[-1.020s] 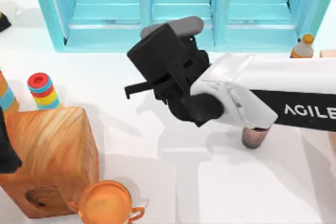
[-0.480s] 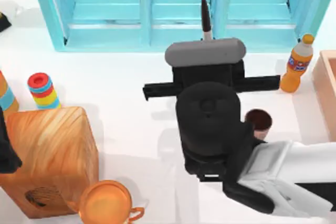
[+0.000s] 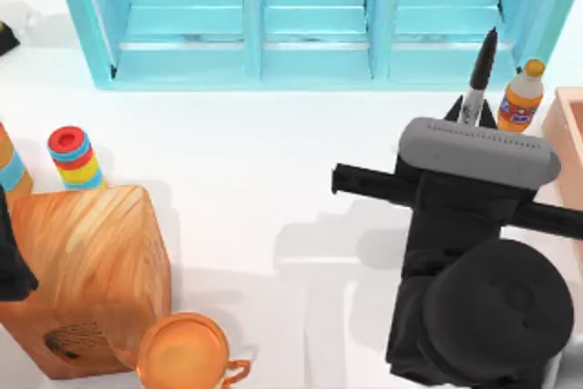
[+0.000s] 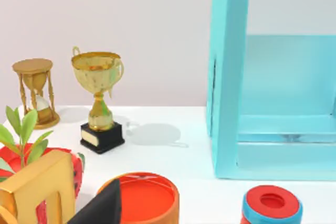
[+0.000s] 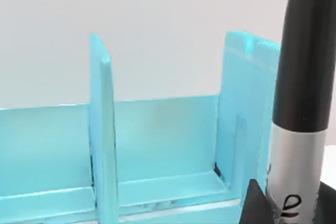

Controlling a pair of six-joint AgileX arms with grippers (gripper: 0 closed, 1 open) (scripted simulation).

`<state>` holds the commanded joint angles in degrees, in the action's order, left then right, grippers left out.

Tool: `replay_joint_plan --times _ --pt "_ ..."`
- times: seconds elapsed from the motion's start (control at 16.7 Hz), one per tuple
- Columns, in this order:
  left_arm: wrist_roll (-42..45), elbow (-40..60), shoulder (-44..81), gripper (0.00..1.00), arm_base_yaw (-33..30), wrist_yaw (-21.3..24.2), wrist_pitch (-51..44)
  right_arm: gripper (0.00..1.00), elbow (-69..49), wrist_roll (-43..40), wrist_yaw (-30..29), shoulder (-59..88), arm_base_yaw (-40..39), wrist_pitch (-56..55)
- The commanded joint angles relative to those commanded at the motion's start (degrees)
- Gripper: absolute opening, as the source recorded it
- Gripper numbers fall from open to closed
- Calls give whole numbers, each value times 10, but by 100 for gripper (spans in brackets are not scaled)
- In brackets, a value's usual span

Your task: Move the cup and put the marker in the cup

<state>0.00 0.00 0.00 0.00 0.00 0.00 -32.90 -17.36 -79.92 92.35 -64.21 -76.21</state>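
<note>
White table (image 3: 273, 179), backed by a turquoise shelf unit (image 3: 310, 15). Right gripper (image 3: 472, 114), at the table's right, is clenched on the marker (image 3: 477, 79) (slim, black, grey-white label band), held raised beside an orange bottle (image 3: 519, 97).

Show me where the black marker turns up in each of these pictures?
Top view: the marker pokes out past the right pincer, near the right edge, beside the orange bottle.
Left wrist view: not in it.
Right wrist view: standing close up at the picture's edge.
Shared landmark: the blue shelf.
</note>
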Motion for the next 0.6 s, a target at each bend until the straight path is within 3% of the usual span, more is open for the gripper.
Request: replay_joint_plan --times 0.6 --pt "0 0 0 100 0 0 0 0 19 -11 -14 -4 3 -36"
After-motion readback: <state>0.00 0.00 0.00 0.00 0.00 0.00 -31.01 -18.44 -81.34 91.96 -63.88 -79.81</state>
